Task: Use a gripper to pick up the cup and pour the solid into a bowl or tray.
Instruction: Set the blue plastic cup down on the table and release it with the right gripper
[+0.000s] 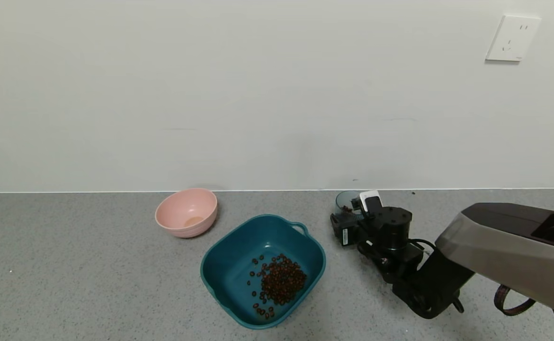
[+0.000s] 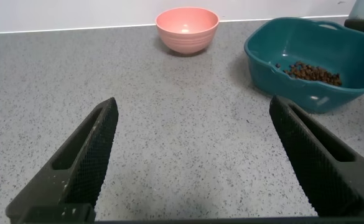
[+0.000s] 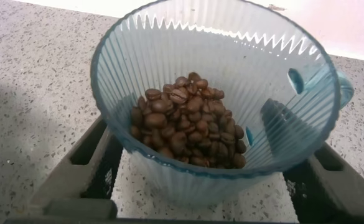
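Observation:
The ribbed grey-blue cup (image 1: 345, 201) stands on the counter near the back wall, to the right of the teal basin (image 1: 225, 246). My right gripper (image 1: 347, 214) is round it. In the right wrist view its fingers (image 3: 98, 158) are opening on both sides of the cup (image 3: 169, 50). The cup holds a heap of brown beans (image 3: 188, 121), and its handle (image 3: 346, 87) points away to one side. More beans (image 1: 281, 282) lie in the basin. My left gripper (image 2: 194, 137) is open and empty over bare counter, out of the head view.
A pink bowl (image 1: 186, 212) stands to the left of the basin near the wall; it also shows in the left wrist view (image 2: 186, 28), beside the basin (image 2: 306, 87). A wall socket (image 1: 513, 38) is at the upper right.

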Action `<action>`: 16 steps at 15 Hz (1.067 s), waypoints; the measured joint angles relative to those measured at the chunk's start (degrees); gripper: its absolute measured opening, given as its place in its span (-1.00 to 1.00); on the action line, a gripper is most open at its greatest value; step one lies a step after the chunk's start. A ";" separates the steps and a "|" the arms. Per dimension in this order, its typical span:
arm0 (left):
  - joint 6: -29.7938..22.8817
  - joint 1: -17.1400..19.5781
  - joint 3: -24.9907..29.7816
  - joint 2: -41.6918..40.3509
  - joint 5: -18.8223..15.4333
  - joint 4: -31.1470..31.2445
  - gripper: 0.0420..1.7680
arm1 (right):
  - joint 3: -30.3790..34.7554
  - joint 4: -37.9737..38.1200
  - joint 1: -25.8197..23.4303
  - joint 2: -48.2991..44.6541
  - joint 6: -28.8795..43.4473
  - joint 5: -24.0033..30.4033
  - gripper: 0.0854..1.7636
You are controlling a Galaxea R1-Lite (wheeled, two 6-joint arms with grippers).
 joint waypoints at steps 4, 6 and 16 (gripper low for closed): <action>0.00 0.00 0.00 0.00 0.00 0.00 0.98 | 0.57 1.51 -0.20 -1.49 0.00 1.65 0.82; 0.00 0.00 0.00 0.00 0.00 0.00 0.98 | 1.21 5.25 -0.74 -3.34 0.00 3.05 0.85; 0.00 0.00 0.00 0.00 0.00 0.01 0.98 | 6.64 27.53 -1.99 -20.39 1.12 12.35 0.91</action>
